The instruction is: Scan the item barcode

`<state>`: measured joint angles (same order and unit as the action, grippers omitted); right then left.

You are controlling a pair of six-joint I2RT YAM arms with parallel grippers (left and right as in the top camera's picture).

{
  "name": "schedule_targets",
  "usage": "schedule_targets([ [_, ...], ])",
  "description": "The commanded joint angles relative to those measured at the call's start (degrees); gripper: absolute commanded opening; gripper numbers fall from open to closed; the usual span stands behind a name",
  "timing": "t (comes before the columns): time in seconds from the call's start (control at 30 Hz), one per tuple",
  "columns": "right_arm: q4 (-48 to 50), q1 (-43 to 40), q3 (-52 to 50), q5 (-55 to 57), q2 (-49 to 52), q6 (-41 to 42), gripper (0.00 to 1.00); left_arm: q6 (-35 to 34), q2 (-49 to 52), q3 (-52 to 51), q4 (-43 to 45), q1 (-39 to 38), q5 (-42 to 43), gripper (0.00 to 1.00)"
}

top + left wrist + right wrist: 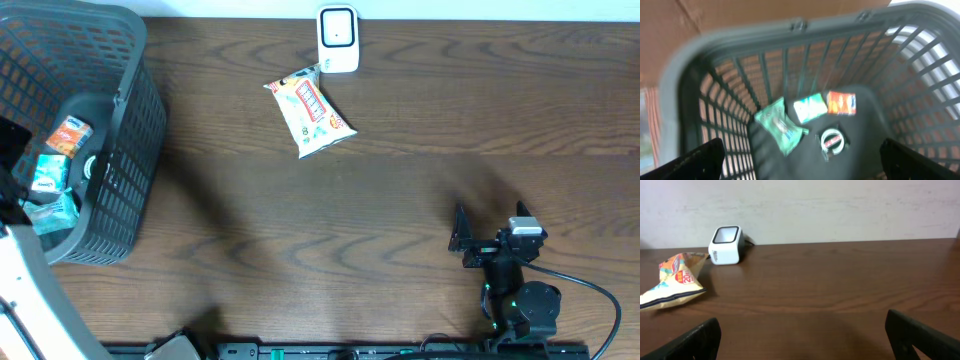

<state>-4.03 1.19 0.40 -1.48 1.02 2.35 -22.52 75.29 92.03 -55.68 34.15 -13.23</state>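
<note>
The dark wooden table point(420, 190) fills the overhead view. A grey mesh basket point(135, 120) stands at its far left corner.

The left arm point(25, 290), white, reaches up along the left edge toward the basket. The left gripper point(807, 160) hangs above the basket's open top. Its two dark fingers are spread wide at the lower corners of the wrist view, with nothing between them. It is well clear of the contents below.

The right gripper point(490, 218) sits low over the near right part of the table and points toward the far wall. Its fingers point(695, 337) are also fully apart and hold nothing.

A yellow-and-white snack bag point(310, 112) lies flat on the table at the far side, slightly left of centre. It is just near and left of the scanner, and one corner almost reaches the scanner's base.

The white barcode scanner point(338, 40) stands upright at the far edge, its dark window facing the near side.

On the basket floor lie three small packets:
- a crumpled green one point(780, 127) to the left;
- a pale teal one point(810, 107) beside it;
- an orange one point(841, 102) just to the right of that.

A small round white label point(832, 140) shows on the floor just near them. No barcode can be made out on any item.
</note>
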Motion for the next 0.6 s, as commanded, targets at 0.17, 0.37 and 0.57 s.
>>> schedule_targets([
  [0.17, -0.3, -0.5, -0.1, 0.5, 0.0, 0.6, 0.99, -4.4, 6.4, 0.1, -3.7, 0.2, 2.0, 0.98],
  [0.37, -0.3, -0.5, -0.1, 0.5, 0.0, 0.6, 0.99, -9.6, 10.5, 0.1, -7.7, 0.2, -3.1, 0.98],
  [0.57, -0.3, -0.4, -0.1, 0.5, 0.0, 0.6, 0.99, -12.1, 13.2, 0.1, -8.3, 0.2, -4.4, 0.98],
])
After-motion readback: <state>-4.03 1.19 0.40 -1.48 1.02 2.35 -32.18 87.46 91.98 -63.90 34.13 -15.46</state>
